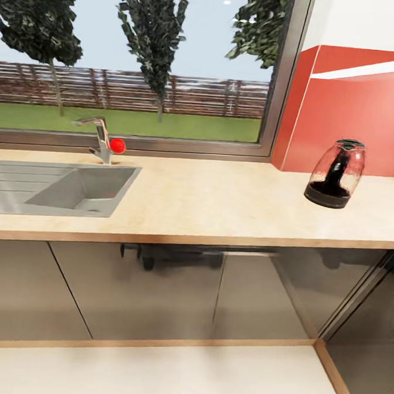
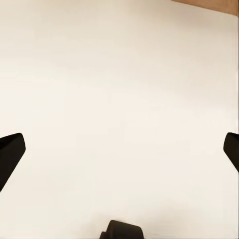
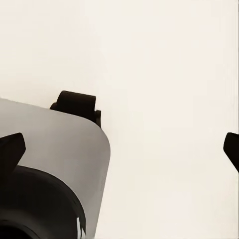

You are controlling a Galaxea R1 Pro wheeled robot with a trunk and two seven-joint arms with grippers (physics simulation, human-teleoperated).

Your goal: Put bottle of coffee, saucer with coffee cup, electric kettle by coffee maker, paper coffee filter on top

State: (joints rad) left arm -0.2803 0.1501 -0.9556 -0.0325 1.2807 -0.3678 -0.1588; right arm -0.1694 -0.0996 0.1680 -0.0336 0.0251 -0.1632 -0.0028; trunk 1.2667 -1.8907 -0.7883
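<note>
The electric kettle (image 1: pixel 335 173), clear-walled with a black base and lid, stands on the beige countertop (image 1: pixel 220 204) at the right, in front of the red backsplash. In the left wrist view my left gripper (image 2: pixel 119 152) is open, its two dark fingertips (image 2: pixel 11 154) wide apart over pale floor with nothing between them. In the right wrist view my right gripper (image 3: pixel 122 152) is open too, above pale floor and beside the grey robot base (image 3: pixel 55 149). The coffee maker, bottle of coffee, filter, saucer and cup are out of view.
A steel sink (image 1: pixel 56 187) with a tap (image 1: pixel 101 137) and a red knob (image 1: pixel 117 145) occupies the counter's left part under a wide window. Glossy grey cabinet doors (image 1: pixel 155 294) run below the counter. Pale floor (image 1: pixel 149 370) lies in front.
</note>
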